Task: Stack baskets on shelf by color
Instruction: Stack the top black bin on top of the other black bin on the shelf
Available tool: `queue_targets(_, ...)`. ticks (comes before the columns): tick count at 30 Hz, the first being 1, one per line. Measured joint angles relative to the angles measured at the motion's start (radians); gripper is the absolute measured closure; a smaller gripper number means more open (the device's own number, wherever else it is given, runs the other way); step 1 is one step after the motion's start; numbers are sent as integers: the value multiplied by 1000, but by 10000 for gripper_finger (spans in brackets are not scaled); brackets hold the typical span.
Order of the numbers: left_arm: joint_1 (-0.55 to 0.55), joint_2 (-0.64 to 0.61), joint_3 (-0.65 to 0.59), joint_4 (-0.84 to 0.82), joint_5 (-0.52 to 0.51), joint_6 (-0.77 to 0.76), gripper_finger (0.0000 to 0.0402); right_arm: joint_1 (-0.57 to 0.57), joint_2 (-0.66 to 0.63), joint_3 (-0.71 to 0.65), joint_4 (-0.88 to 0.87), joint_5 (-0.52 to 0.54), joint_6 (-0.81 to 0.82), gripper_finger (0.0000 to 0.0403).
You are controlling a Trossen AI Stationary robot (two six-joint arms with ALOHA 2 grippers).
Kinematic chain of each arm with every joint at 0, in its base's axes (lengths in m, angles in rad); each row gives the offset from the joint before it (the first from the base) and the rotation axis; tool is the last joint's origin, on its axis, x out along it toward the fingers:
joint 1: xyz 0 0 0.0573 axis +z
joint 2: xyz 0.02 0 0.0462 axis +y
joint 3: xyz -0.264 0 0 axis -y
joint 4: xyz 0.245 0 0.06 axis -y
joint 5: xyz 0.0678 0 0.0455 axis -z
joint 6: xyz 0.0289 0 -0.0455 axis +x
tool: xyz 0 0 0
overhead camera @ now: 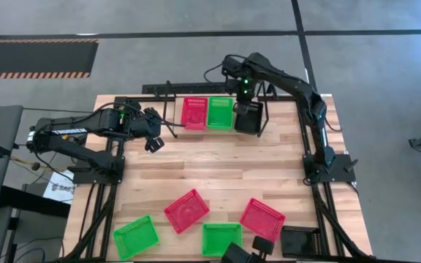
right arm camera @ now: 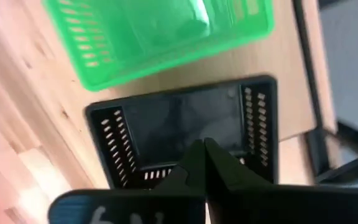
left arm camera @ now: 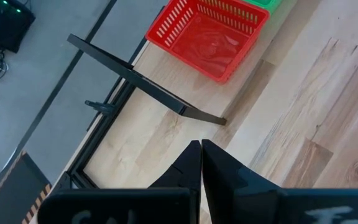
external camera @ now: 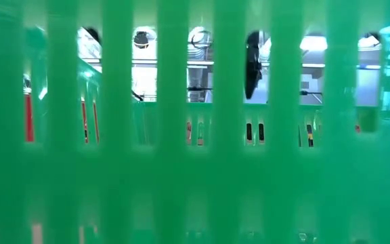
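On the shelf at the table's far edge, a red basket, a green basket and a black basket sit side by side. My right gripper is shut and hangs over the black basket, next to the green one. My left gripper is shut and holds nothing. It hovers over the bare tabletop just left of the shelf, with the red basket ahead of it. Several more baskets lie along the near edge. My right gripper points its shut fingers down from above into the black basket, close to one long wall. The fingers hide their own tips, so I cannot tell whether they touch the basket. My left gripper touches nothing.
Near edge, left to right: green basket, red, green, red, black. A green basket's mesh fills the low view. The shelf's black wire upright stands near my left gripper.
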Motion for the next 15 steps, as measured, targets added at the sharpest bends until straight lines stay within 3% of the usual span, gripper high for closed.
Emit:
queue_targets(4,0,0,0,-2,5,13,401,15,0,-91,0,3,36,398)
queue_targets(15,0,0,0,-7,6,19,401,-5,-1,-244,242,17,25,401)
